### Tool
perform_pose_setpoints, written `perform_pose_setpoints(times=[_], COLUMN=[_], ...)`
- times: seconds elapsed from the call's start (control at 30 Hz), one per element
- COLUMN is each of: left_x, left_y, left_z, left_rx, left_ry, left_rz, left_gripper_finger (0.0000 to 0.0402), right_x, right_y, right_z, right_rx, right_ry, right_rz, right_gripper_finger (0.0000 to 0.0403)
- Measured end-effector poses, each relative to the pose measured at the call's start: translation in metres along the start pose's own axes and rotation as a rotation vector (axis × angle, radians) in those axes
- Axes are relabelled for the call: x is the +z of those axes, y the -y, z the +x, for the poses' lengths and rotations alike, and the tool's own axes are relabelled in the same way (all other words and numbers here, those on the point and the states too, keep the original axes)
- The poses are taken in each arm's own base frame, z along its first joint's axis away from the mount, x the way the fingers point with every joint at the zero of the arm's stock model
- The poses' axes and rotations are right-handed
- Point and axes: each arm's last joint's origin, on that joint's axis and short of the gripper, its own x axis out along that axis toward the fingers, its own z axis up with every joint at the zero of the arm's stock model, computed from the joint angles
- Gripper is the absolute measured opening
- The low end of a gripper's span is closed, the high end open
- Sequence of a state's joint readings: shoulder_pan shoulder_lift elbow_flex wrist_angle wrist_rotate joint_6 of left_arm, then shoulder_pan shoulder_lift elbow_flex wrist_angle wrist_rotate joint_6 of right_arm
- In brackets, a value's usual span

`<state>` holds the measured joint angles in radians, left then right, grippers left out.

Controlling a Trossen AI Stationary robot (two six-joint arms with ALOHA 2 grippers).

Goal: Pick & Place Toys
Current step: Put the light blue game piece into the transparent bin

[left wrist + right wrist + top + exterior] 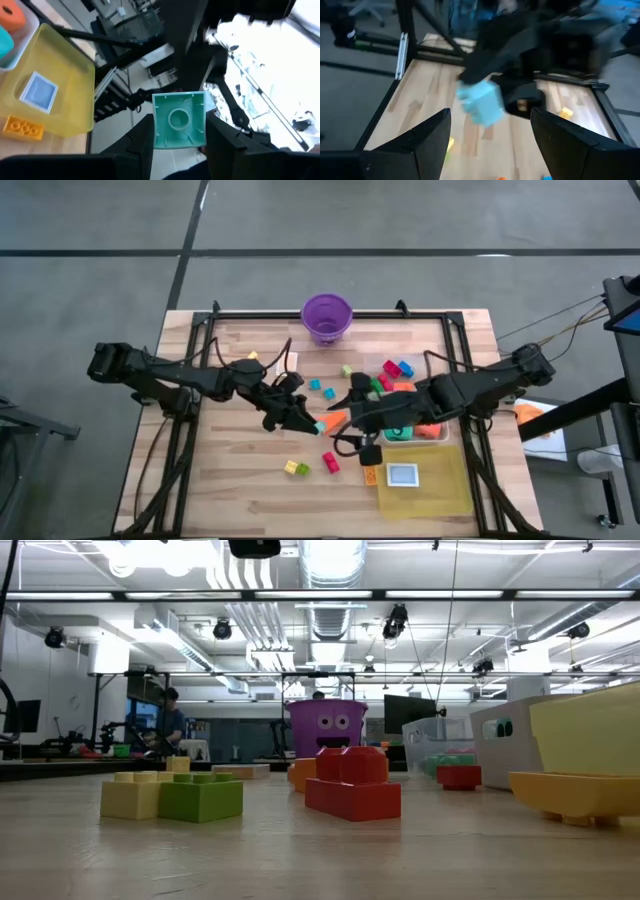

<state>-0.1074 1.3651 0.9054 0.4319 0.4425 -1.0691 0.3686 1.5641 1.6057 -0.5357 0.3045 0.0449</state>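
Teal block [179,120] half-hidden between left tool [179,142] fingers

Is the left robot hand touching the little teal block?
Touching. In the left wrist view the teal block sits squeezed between the left gripper's two dark fingers, lifted off the table.

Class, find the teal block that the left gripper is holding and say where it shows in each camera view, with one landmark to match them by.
High view: the teal block sits at the left gripper, mid-table.
Low view: not in it.
Left wrist view: centre, hollow underside showing, between the dark fingers.
Right wrist view: centre, blurred, under the left arm.
Shared landmark: the yellow tray, also in the left wrist view.
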Motion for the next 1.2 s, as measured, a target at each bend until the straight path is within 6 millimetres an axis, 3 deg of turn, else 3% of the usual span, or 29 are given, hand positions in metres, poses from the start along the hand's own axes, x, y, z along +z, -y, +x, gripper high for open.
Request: perform_pose_setpoints(times=[0.4, 0.9, 0.97, 1.03, 1.2], left_x=[0.005, 0.006, 0.006, 0.006, 0.007], left_y=[0.000, 0.004, 0.004, 0.004, 0.004], left_z=[-0.002, -0.002, -0.002, -0.002, -0.003], left_rx=[-0.028, -0.071, -0.072, -0.070, -0.058], left_ry=[0.009, 0.006, 0.008, 0.012, 0.036], left_rz=[0.009, 0.019, 0.012, 0.009, 0.008], left_gripper_finger=[0.0122, 0.0122, 0.0123, 0.0148, 0.0258], right_x=[0.016, 0.019, 0.019, 0.019, 0.020], right_y=[-0.001, 0.002, 0.002, 0.002, 0.002], right_z=[0.019, 0.019, 0.019, 0.019, 0.019], right_rx=[0.079, 0.097, 0.097, 0.097, 0.097], right_ry=[-0.027, -0.001, 0.001, 0.001, 0.006], right_rz=[-0.051, -0.082, -0.086, -0.081, -0.022], right_gripper_finger=[0.0262, 0.0101, 0.0096, 0.0096, 0.0095])
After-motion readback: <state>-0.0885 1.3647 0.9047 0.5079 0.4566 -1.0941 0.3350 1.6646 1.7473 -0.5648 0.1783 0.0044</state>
